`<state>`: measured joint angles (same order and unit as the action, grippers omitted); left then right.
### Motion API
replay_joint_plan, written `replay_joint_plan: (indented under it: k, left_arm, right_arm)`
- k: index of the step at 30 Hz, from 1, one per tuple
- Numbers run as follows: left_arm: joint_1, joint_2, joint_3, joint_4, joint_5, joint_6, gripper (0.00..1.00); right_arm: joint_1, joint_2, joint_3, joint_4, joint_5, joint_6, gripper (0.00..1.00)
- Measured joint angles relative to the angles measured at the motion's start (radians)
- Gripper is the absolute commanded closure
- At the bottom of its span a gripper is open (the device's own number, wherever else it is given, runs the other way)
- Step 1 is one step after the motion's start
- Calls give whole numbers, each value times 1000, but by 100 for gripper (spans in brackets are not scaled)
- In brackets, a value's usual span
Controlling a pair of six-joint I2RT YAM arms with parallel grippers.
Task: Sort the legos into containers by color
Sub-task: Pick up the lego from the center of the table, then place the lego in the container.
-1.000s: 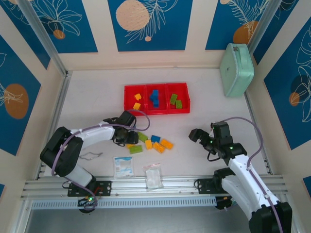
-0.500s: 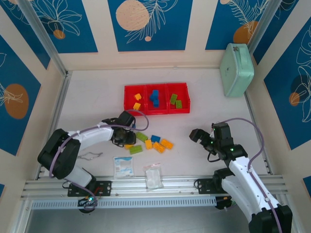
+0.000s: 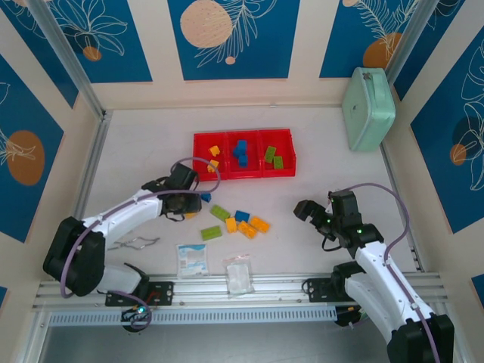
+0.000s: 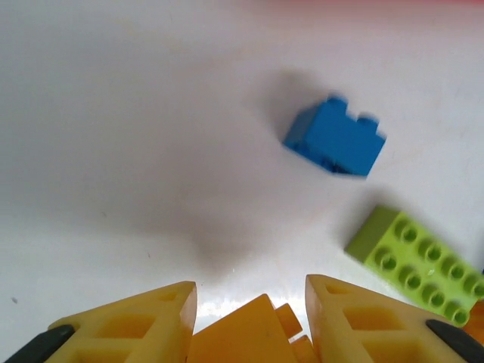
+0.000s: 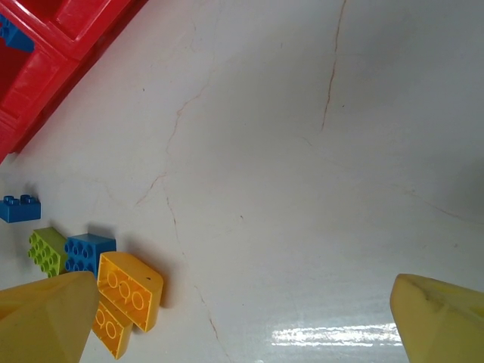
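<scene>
**Table**: white, flat, walled at the sides and back.

**Bent wire piece**: thin and grey. It lies toward the near left corner, apart from everything else.

**Left hand**: left of the table's centre, between the loose bricks and the tray. It is narrow, gripping a yellow plastic brick between its two yellow fingertips. The brick is off the table, with its shadow on the surface below.

**Small blue plastic brick**: on the table just right of the left hand, alone.

**Clear plastic packets, two**: the blue-printed packet and the plain packet. Both lie flat at the near edge, near each other but apart.

**Loose bricks, centre of the table**:
- lime-green oblong brick
- second lime-green oblong brick, closer to the near edge
- blue square brick
- three yellow bricks, bunched on the near side of the blue square brick

**Low red plastic tray**: toward the far edge, centred, with three square compartments in a row.
- Left compartment: two yellow bricks
- Middle compartment: blue bricks
- Right compartment: two lime-green bricks

**Right hand**: right of centre, over bare table. Its fingers are spread wide with nothing between them.

**Mint-green rounded case**: at the far right corner, closed.
</scene>
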<state>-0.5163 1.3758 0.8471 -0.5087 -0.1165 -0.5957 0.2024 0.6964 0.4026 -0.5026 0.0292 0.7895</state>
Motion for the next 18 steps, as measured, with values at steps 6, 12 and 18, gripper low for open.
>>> replay_joint_plan:
  k: [6, 12, 18]
  left_arm:
    - [66, 80, 188, 68, -26, 30, 62]
    - [89, 261, 404, 174, -56, 74, 62]
    - [96, 439, 535, 248, -76, 84, 61]
  right_arm:
    - [0, -24, 0, -15, -2, 0, 1]
    - [5, -63, 0, -37, -4, 8, 1]
    - [14, -130, -8, -74, -4, 23, 1]
